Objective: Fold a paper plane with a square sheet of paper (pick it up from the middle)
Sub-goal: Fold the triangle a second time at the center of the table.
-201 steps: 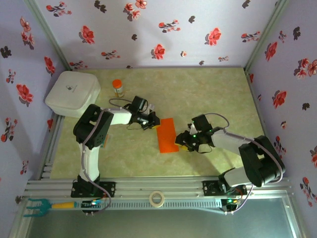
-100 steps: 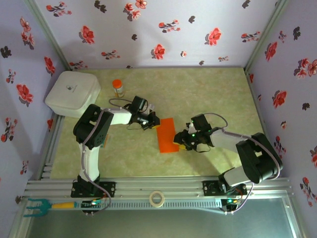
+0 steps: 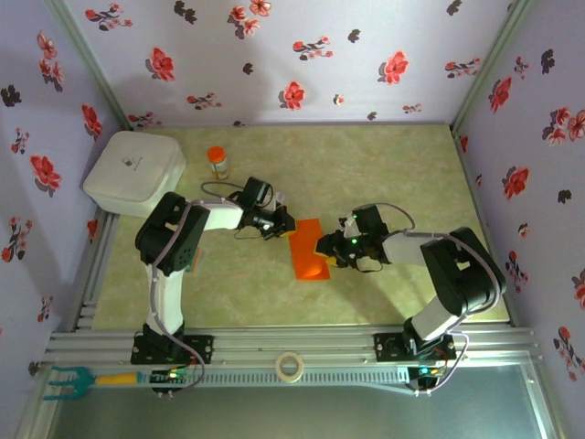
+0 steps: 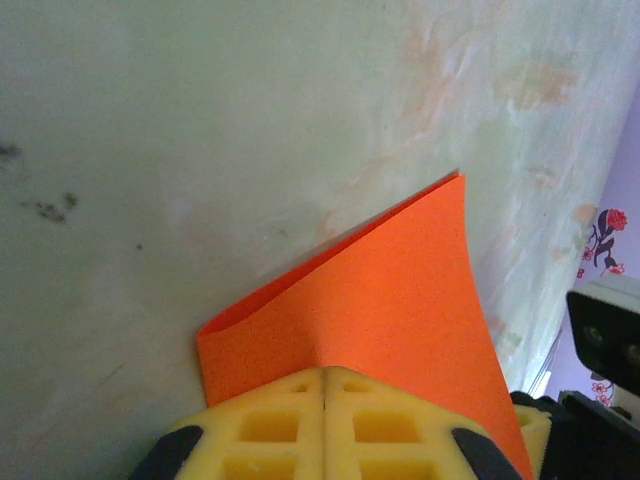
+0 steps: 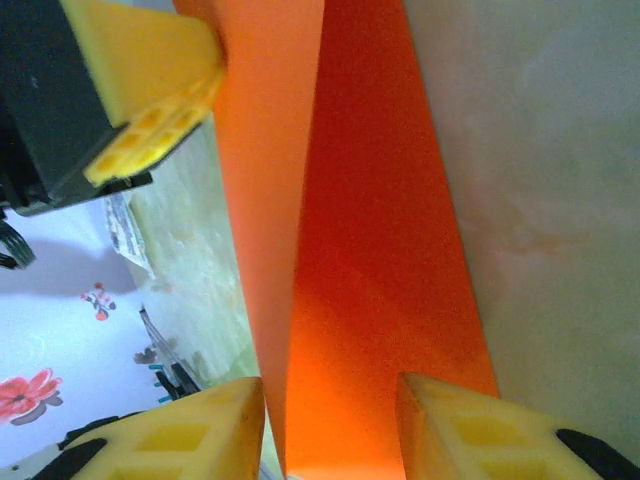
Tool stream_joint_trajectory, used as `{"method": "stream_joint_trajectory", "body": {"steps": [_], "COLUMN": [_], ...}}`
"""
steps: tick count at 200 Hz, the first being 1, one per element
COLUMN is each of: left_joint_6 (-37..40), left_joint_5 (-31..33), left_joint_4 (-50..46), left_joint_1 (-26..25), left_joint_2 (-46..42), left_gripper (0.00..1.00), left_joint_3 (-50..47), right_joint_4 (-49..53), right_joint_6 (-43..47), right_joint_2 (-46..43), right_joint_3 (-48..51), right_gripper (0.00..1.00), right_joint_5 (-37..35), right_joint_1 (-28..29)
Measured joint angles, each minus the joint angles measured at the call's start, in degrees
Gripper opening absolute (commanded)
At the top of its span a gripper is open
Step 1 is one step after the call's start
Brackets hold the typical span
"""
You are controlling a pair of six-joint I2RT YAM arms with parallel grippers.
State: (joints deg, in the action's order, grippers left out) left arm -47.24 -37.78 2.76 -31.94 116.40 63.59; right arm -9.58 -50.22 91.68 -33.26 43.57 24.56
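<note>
The square sheet of paper (image 3: 309,250) is bright orange and lies on the table folded in half into a narrow strip, its top layer lifting slightly. My left gripper (image 3: 284,223) is shut on the strip's far left end; in the left wrist view its yellow fingertips (image 4: 290,400) meet, and the paper (image 4: 400,290) spreads out beyond them. My right gripper (image 3: 329,251) is open at the strip's right edge. In the right wrist view the paper (image 5: 370,250) runs between its two spread fingertips (image 5: 470,425), and the left gripper's finger (image 5: 150,90) shows at the top left.
A white lidded box (image 3: 134,172) sits at the back left, with a small orange-capped bottle (image 3: 218,162) beside it. A tape roll (image 3: 291,366) and a teal-headed tool (image 3: 69,380) rest on the front rail. Floral walls enclose the table on three sides.
My right gripper has moved back along the paper's right edge and slightly left. The left gripper and the paper have stayed put.
</note>
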Motion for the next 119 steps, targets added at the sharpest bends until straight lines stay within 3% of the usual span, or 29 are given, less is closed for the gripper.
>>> {"method": "stream_joint_trajectory", "body": {"steps": [41, 87, 119], "left_joint_6": [0.02, 0.02, 0.17], "left_joint_5": [-0.02, -0.24, -0.55], "left_joint_4": [-0.02, 0.00, -0.48], "left_joint_1": [0.00, 0.00, -0.02], "left_joint_2": [0.02, 0.02, 0.00], "left_gripper": [0.06, 0.08, 0.16], "left_joint_3": [0.00, 0.02, 0.52], "right_joint_4": [-3.32, -4.70, -3.63], "right_joint_6": [0.02, 0.42, 1.40], "right_joint_2": [1.84, 2.25, 3.41], "right_joint_3": [-0.11, -0.24, -0.50], "right_gripper": [0.38, 0.27, 0.19], "right_joint_5": [2.16, 3.41, 3.02], "right_joint_1": [-1.33, -1.42, -1.42]}}
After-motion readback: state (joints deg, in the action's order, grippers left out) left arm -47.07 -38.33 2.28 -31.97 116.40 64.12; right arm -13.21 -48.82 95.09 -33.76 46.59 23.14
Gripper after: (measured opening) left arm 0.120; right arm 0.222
